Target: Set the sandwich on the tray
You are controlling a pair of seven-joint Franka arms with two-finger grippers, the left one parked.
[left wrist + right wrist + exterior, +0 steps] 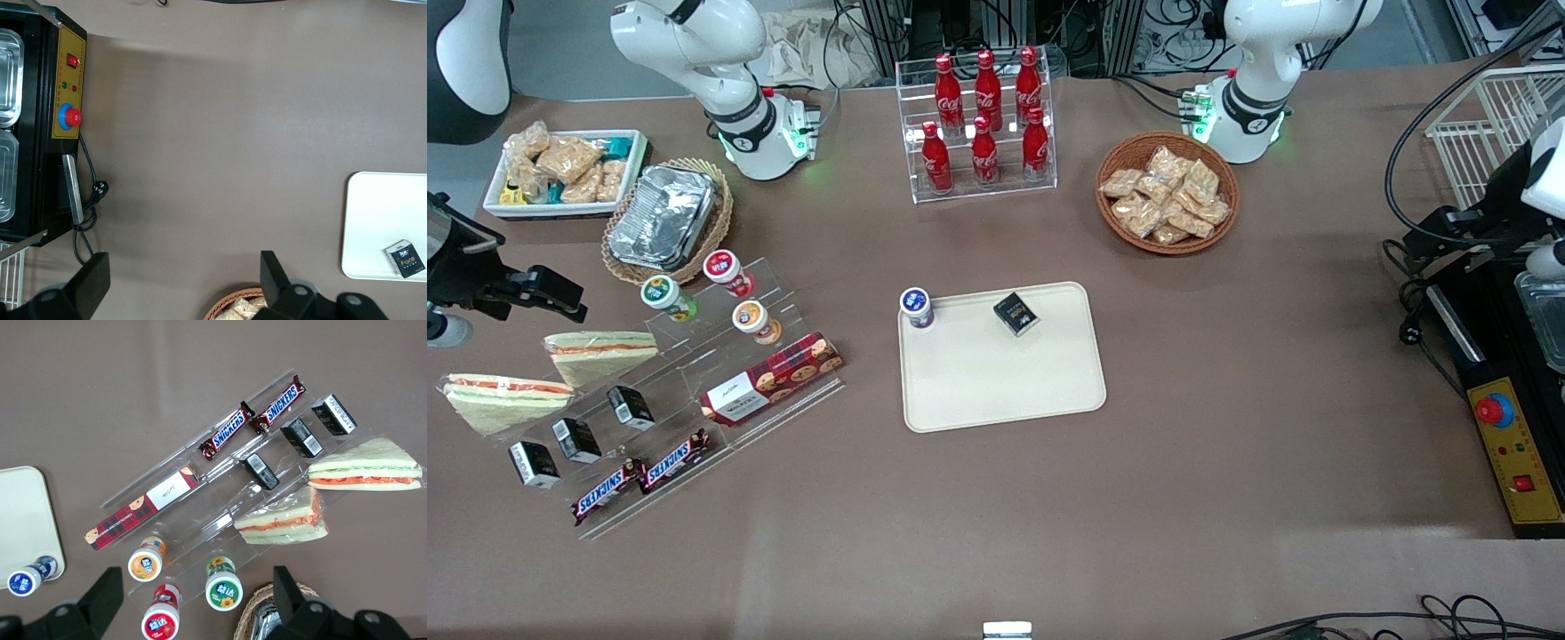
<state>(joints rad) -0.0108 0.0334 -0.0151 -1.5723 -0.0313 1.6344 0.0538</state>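
Note:
Two wrapped sandwich wedges lie toward the working arm's end of the table. One sandwich (600,354) (283,517) lies against the end of a clear acrylic stand. The other sandwich (503,400) (367,465) lies beside it, nearer to the front camera. The cream tray (1005,382) (23,520) sits mid-table and holds a purple-lidded cup (916,307) and a small black box (1016,313). My right gripper (560,300) (197,600) is open and empty. It hangs high above the stand, apart from both sandwiches.
The acrylic stand (694,391) holds three small cups, a biscuit box, Snickers bars and black boxes. A foil container in a wicker basket (665,216) and a white snack tub (565,171) stand near the working arm's base. A cola rack (983,124) and snack basket (1167,191) stand farther back.

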